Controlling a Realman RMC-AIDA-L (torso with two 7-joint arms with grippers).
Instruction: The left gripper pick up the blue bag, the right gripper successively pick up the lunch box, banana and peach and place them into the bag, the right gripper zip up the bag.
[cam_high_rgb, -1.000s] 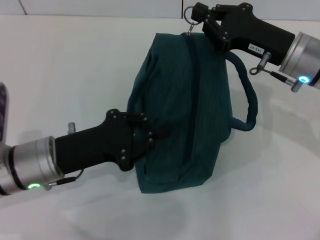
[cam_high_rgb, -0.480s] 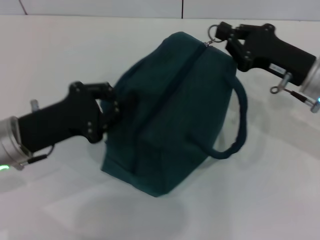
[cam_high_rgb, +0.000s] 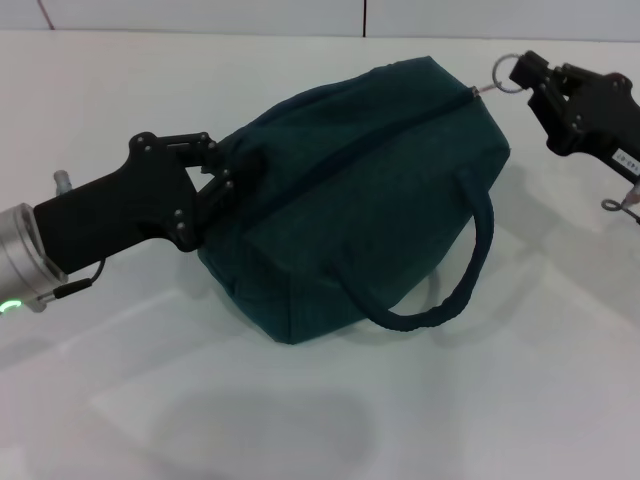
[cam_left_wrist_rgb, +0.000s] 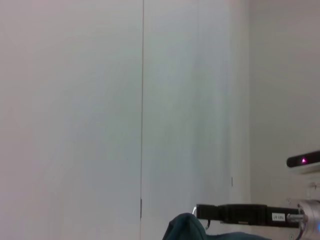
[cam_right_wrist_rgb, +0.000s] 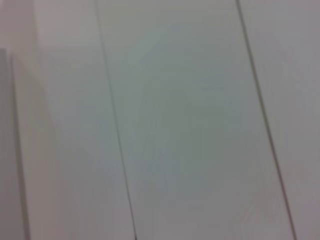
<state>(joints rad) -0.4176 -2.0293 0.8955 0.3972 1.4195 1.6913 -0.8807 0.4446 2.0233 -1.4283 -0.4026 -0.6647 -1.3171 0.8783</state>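
Note:
The dark teal-blue bag (cam_high_rgb: 370, 190) hangs stretched between both grippers over the white table (cam_high_rgb: 540, 400), and its zipper (cam_high_rgb: 350, 158) looks closed. My left gripper (cam_high_rgb: 222, 178) is shut on the bag's left end. My right gripper (cam_high_rgb: 530, 82) is shut on the metal zipper ring (cam_high_rgb: 510, 72) at the bag's far right corner. One carry handle (cam_high_rgb: 470, 270) loops down on the near side. A corner of the bag (cam_left_wrist_rgb: 186, 227) and the right gripper (cam_left_wrist_rgb: 232, 212) show in the left wrist view. The lunch box, banana and peach are out of view.
The white table spreads around and under the bag, with a white wall seam (cam_high_rgb: 364, 15) at the back. The right wrist view shows only pale wall panels (cam_right_wrist_rgb: 175, 125).
The bag has swung from upright to lying lengthwise. My right gripper has moved right with the zipper ring, and my left gripper has moved left and up with the bag's end.

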